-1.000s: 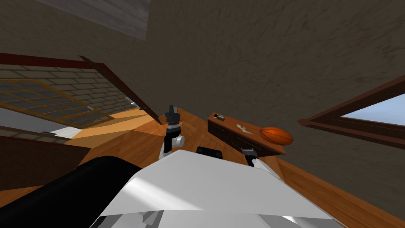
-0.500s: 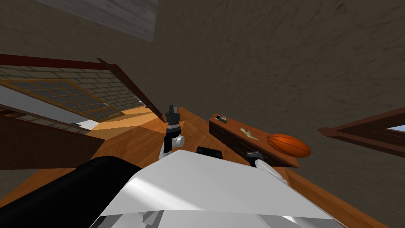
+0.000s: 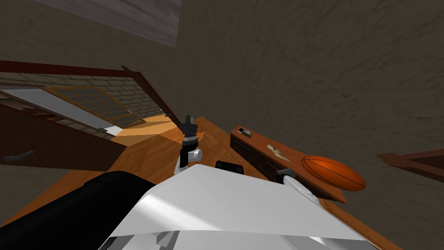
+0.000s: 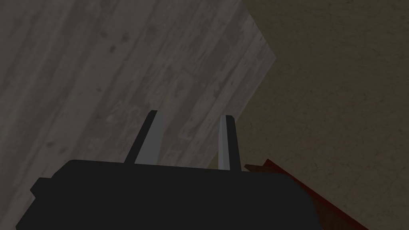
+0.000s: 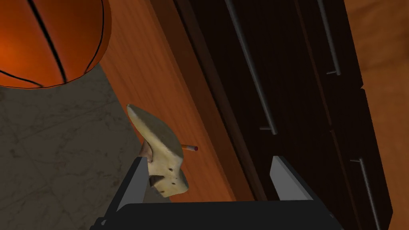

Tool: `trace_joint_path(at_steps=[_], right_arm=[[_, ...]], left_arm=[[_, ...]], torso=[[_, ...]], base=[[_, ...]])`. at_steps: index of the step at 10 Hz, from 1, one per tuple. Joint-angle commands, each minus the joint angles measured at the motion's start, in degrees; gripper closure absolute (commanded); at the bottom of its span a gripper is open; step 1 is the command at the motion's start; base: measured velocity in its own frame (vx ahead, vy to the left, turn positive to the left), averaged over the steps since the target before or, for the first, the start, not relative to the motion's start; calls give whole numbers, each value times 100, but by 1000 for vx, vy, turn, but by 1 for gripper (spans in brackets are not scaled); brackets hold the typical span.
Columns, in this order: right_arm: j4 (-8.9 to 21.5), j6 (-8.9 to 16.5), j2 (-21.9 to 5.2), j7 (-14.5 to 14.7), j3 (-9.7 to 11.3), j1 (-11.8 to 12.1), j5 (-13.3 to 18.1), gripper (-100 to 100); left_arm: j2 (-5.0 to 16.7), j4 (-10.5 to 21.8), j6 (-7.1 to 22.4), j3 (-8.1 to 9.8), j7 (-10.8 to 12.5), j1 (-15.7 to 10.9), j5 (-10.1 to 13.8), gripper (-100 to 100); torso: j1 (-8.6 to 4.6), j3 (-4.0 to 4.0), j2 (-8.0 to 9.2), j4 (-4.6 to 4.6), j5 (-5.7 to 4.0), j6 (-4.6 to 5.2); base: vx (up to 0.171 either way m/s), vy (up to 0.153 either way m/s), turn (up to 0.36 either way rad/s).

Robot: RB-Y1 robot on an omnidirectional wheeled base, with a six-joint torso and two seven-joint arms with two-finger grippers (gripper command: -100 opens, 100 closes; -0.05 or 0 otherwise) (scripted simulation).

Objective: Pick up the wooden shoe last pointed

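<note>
Far left, an open door (image 3: pixel 149 97) swings off a dark red frame, with brick and a lit wood floor (image 3: pixel 143 152) past it. The left arm (image 3: pixel 187 149) stands up over open floor, well apart from the furniture. The left jaws are parted by a moderate gap with nothing in them.

Right of that arm a dark wood counter (image 3: pixel 260 141) runs along the wall. Its drawer fronts (image 5: pixel 287 80) are all shut, with long bar handles, so I cannot tell what is inside.

On the counter top:
- far end: a small boxy item (image 3: pixel 245 131), too small to identify
- middle: the shoe last (image 5: pixel 159 147), pale and worn, lying toward the wall-side edge, pointed end toward the basketball
- just beside the last: a thin orange stick (image 5: pixel 189 147), red-tipped, on the side toward the drawers
- near end: the basketball (image 5: pixel 44 40), orange with black seams, near the last but not touching it

There is bare counter top (image 5: pixel 159 80) between the last and the ball, and more between the last and the front edge.

The right arm (image 3: pixel 299 187) is at the counter's front edge. The right jaws are spread wide and empty. From the right wrist view one finger (image 5: pixel 136 183) overlaps the last's heel end and the other (image 5: pixel 287 179) sits over the drawer fronts. I cannot tell whether anything touches.

Far right, a dark window frame (image 3: pixel 412 160).
</note>
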Motion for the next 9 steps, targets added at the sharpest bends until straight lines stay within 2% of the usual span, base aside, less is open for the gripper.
trace_joint_path(at_steps=[1,3,4,6,9], right_arm=[[262,39,-38,-33,17,-23,198,-100],[636,190,-159,79,148,-163,386,-100],[675,190,-159,79,148,-163,386,-100],[996,284,-217,160,268,-257,524,-100],[1119,308,-219,188,323,-283,572,-100]], left_arm=[[0,0,0,0,0,0,0,0],[0,0,0,0,0,0,0,0],[0,0,0,0,0,0,0,0],[0,0,0,0,0,1,0,0],[0,0,0,0,0,0,0,0]], torso=[[0,0,0,0,0,0],[2,-3,-5,-2,-1,2],[-11,-7,-12,-3,-3,0],[4,0,3,-1,-1,4],[12,6,13,1,0,5]], base=[[99,-72,123],[127,-94,210],[94,-89,74],[84,-70,136],[52,-57,75]])
